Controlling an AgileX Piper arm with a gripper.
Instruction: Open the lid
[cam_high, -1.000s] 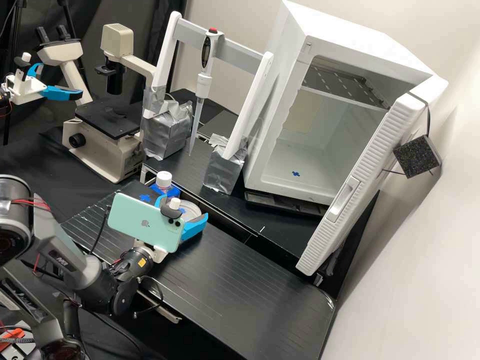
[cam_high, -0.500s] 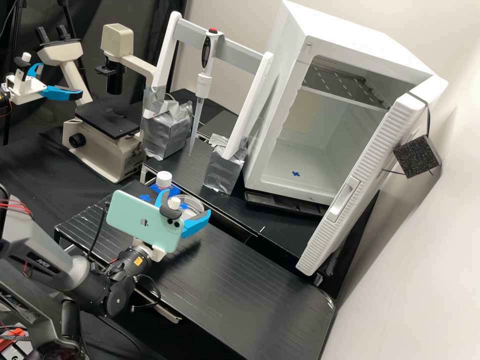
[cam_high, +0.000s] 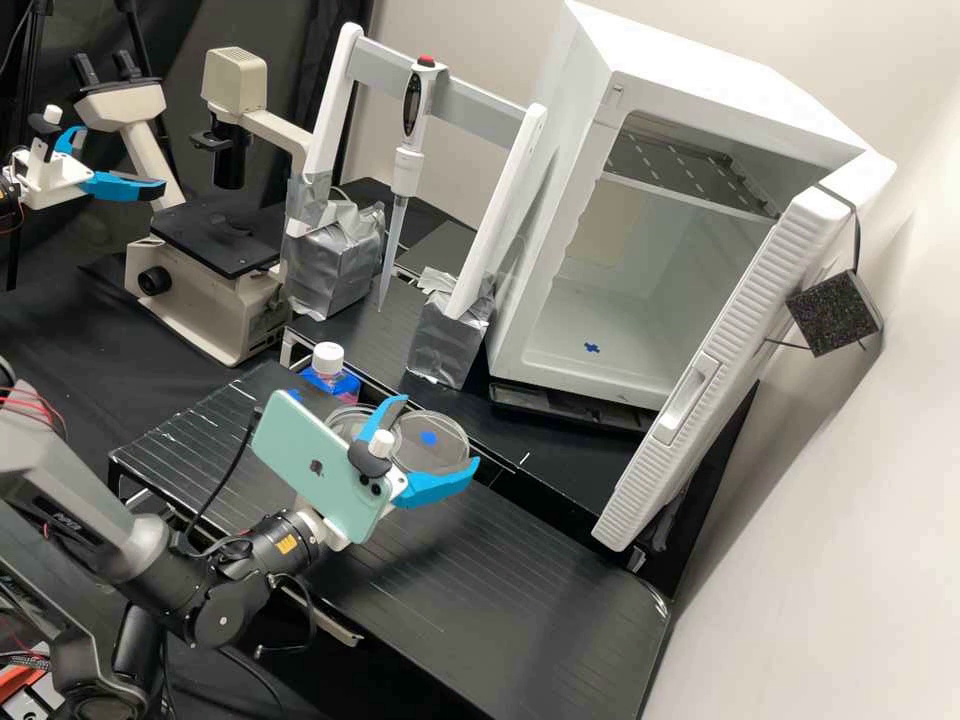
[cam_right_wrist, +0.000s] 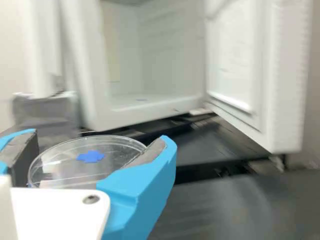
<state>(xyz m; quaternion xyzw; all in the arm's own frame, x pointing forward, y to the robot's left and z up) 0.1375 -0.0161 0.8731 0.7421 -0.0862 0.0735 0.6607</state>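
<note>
The lid (cam_high: 440, 456) is clear, glossy plastic, the silver wrapping (cam_high: 335, 265) crinkled, the black cloth (cam_high: 60, 320) matt.

A transparent, round Petri dish lid (cam_high: 425, 450), flat-topped with a shallow rim and bearing a blue mark (cam_high: 429, 438) on its face, is gripped by its edge between the jaws (cam_high: 437, 430), raised and off its base, farther from the white-capped bottle (cam_high: 328, 358) than the dish is. Its exact tilt cannot be told. The uncovered Petri dish base (cam_high: 350, 422), also round and see-through with a low wall, sits near the bottle, on the camera's side of it in the high view, upright on the black worktop (cam_high: 500, 570). Part of the dish is hidden, and what it may contain cannot be made out.
</note>
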